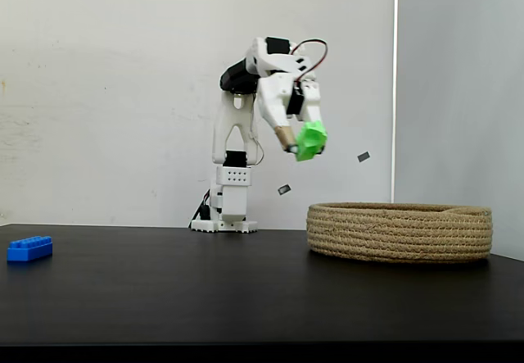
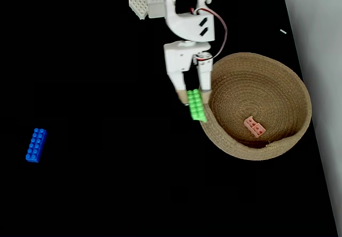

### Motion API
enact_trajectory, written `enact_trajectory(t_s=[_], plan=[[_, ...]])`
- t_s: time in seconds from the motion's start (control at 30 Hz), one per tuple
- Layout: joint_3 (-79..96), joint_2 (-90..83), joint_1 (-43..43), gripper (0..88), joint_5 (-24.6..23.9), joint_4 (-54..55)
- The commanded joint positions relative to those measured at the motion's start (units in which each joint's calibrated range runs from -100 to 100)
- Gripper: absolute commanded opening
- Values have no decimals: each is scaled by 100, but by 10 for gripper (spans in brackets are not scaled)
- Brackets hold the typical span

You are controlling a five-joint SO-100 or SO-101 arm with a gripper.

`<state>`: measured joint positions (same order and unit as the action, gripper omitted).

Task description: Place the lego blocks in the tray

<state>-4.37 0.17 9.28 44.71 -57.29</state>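
The hand [image 2: 194, 94] is clamped on the green brick [image 2: 196, 105], raised above the worktop [image 2: 107, 183] just at the tray's [image 2: 267, 150] near rim. Carrying it further over the tray, toward the pink brick [image 2: 255, 126] inside, before letting go should keep it off the rim. The blue brick [image 2: 36, 145] lies well apart from the tray.

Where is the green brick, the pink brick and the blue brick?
green brick [image 2: 196, 105]: fixed view from above, studded top, held by the gripper.
pink brick [image 2: 254, 127]: same view, its studded top, inside the basket.
blue brick [image 1: 29, 248]: side fixed view, its front face.
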Motion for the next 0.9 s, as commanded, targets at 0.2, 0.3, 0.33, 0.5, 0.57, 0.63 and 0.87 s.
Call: enact_trajectory(t_s=[0.2,0.3,0.33,0.5,0.57,0.63,0.87], plan=[[825,-842,1265,278,-361,94],[843,-980,1100,331,-303,10],[843,-1040,984,341,-239,-48],[716,-1436,-21,368,181,-181],[634,-1513,-689,362,449,-265],[533,-1436,-1514,352,904,-231],[-96,-69,-3682,380,1402,410]])
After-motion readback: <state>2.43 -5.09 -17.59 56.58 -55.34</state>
